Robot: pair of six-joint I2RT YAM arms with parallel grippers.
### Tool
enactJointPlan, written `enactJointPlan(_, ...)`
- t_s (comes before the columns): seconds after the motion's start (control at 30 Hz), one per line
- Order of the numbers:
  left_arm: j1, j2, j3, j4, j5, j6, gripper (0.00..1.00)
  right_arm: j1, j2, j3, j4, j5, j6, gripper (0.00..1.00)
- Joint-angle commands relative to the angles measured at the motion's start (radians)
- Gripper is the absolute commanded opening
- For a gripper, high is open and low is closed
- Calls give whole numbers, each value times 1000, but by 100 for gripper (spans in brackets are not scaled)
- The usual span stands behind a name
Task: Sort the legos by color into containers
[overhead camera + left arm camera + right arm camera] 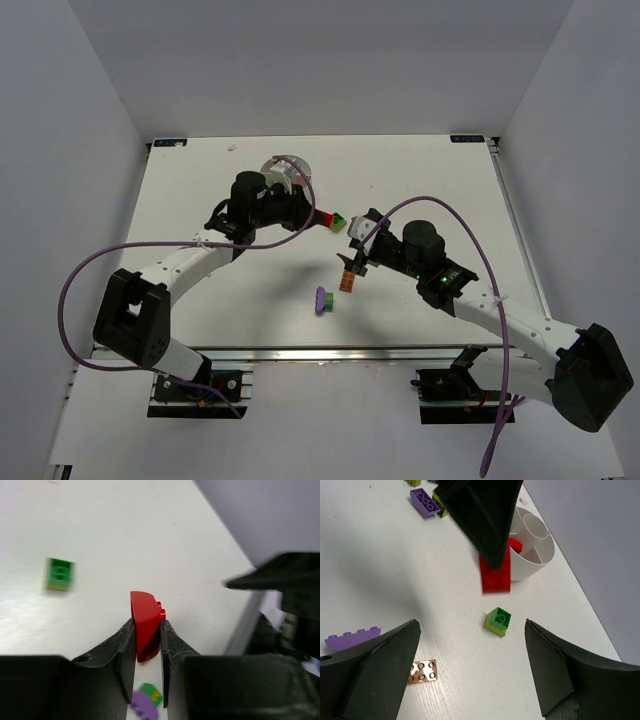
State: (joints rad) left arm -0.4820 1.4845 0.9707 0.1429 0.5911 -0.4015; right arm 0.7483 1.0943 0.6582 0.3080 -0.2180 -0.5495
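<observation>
Two arms reach over the white surface (pixel 430 170). At the left, the round white dish (pixel 530 565) sits mostly hidden under the left wrist in the top view. The left claw (pixel 148 624) is pinched nearly closed on a red brick (pixel 145 622), with a finger pressed to each side. It holds the brick high above the surface and not in any compartment.

Nearer the arm bases lies a purple brick (pixel 322 300). Right of the red brick, a green brick stacked on a lime one (pixel 498 621) rests on the surface, well clear of both claws. Below it in the top view is an orange brick (pixel 347 282).

The right claw (pixel 471 625) has its fingers spread wide and grips nothing. It hangs well above the orange brick.
</observation>
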Motion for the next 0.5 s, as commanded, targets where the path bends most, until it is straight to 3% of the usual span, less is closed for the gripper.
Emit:
enactJointPlan(0.0,40,-23,89,-100,-187,122,0,0,-48,47,8,2,2,89)
enactJointPlan(0.13,46,54,204,-224,-298,203,0,-3,-79,57,-4,-6,6,81)
enactJointPlan(0.23,46,120,308,-270,-350,254,0,-10,-89,70,-26,-37,22,31)
enactJointPlan(0.27,46,140,339,-287,-367,265,0,-13,-94,69,-26,-44,26,0)
enactJointPlan(0.47,49,314,603,-460,-454,349,0,-17,-99,67,-23,-47,34,0)
